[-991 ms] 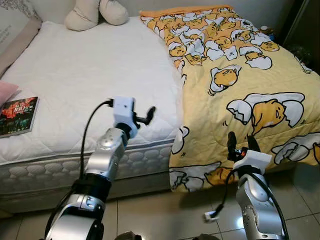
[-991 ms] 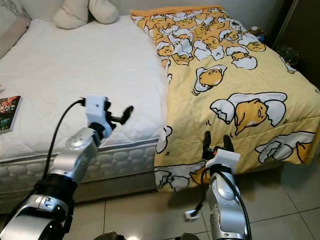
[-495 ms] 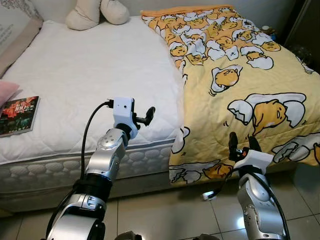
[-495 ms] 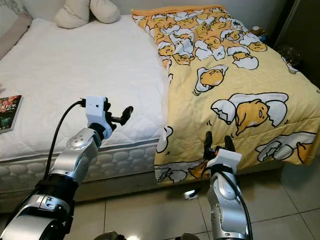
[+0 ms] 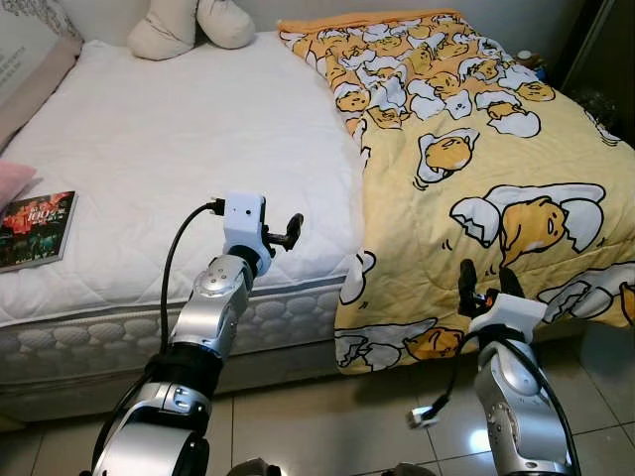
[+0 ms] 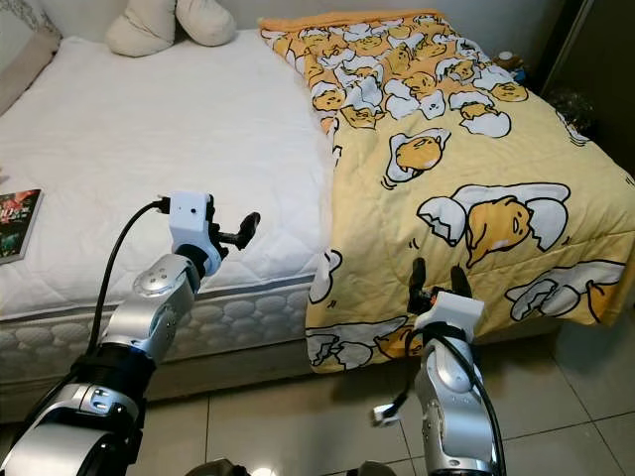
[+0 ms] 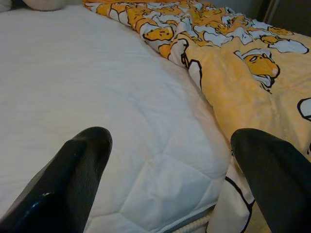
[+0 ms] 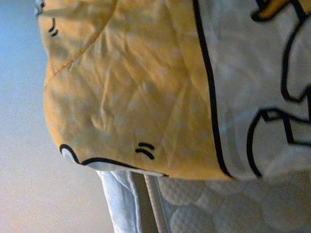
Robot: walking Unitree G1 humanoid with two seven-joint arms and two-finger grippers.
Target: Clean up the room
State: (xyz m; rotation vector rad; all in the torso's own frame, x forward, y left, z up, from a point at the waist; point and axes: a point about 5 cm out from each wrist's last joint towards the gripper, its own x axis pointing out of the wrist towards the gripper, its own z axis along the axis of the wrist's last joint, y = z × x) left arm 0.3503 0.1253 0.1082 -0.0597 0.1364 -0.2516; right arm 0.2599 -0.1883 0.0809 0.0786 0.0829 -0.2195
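Note:
A yellow blanket [image 5: 476,149] printed with egg cartoons covers the right half of the bed and hangs over its foot edge. The left half is bare white quilted mattress [image 5: 179,129]. My left gripper [image 5: 291,230] hovers open over the mattress's near edge, just left of the blanket's border; in the left wrist view its fingers [image 7: 73,165] stand wide apart with nothing between them. My right gripper [image 5: 488,282] is open, pointing up at the blanket's hanging hem [image 8: 146,97], just in front of it. A book [image 5: 35,228] lies on the mattress at the left.
Cream pillows [image 5: 189,25] sit at the head of the bed, and a grey patterned cushion [image 5: 30,69] and something pink [image 5: 10,178] at the left edge. Dark furniture [image 5: 605,50] stands at the right. A loose cable [image 5: 425,415] dangles from my right arm above the tiled floor.
My right gripper has shifted slightly right along the blanket's hem, and its dangling cable has swung. The left gripper has barely moved.

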